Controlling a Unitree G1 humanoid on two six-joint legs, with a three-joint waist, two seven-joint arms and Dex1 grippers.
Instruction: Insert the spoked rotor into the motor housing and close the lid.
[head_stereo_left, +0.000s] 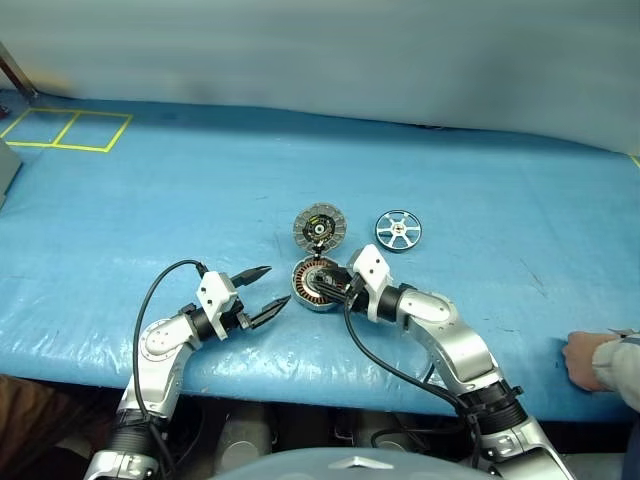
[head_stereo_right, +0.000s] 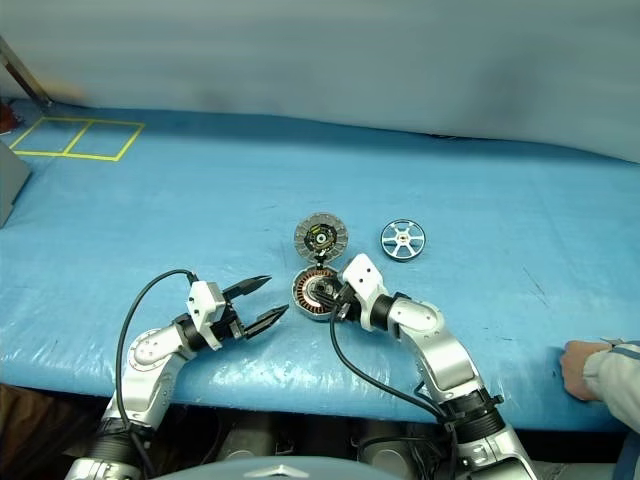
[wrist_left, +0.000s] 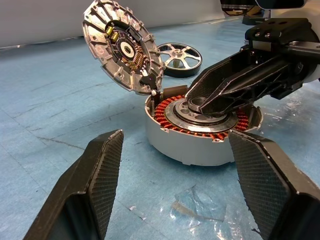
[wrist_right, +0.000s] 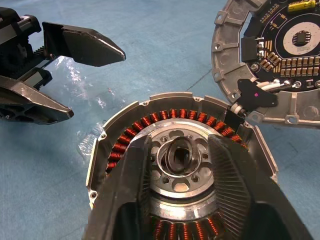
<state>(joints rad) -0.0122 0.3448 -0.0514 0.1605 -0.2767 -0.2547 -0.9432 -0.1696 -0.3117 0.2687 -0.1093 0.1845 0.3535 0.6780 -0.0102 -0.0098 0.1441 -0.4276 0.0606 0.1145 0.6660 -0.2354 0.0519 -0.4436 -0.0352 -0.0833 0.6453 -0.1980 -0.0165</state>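
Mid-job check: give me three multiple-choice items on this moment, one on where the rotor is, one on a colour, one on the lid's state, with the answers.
1. Where is the spoked rotor?
A. seated in the motor housing
B. on the blue table cover, beyond and to the right of the housing
C. held in the left gripper

2. What colour are the windings in the motor housing?
A. copper-red
B. green
C. white

3. How does the lid stand?
A. shut flat on the housing
B. swung open, inner face showing
C. lying detached at the table's far edge

Answers: B, the rotor lies alone on the blue table cover, apart from the housing. A, a copper-red ring of coils circles the silver hub. B, the lid tilts up from the housing's edge, with the right gripper over the hub.
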